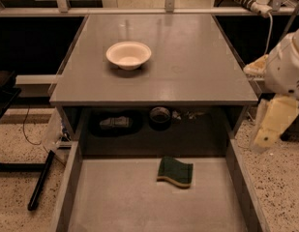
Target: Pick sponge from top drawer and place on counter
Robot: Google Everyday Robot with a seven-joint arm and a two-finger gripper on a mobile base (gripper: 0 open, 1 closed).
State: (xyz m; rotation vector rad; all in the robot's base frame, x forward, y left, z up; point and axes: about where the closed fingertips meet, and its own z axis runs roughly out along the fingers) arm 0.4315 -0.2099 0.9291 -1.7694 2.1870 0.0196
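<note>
The sponge [175, 172], dark green on top with a yellow base, lies flat on the bottom of the open top drawer [115, 202], a little right of the middle and near its back. The counter [187, 66] is the grey cabinet top above the drawer. My gripper [270, 123] hangs at the right edge of the view, beside the counter's front right corner and outside the drawer's right wall. It is apart from the sponge and up to its right. It holds nothing that I can see.
A white bowl [128, 54] stands on the counter, left of the middle. The dark recess under the counter holds a dark round container [160, 116] and other clutter [115, 123]. A black pole [41, 180] leans on the speckled floor at the left.
</note>
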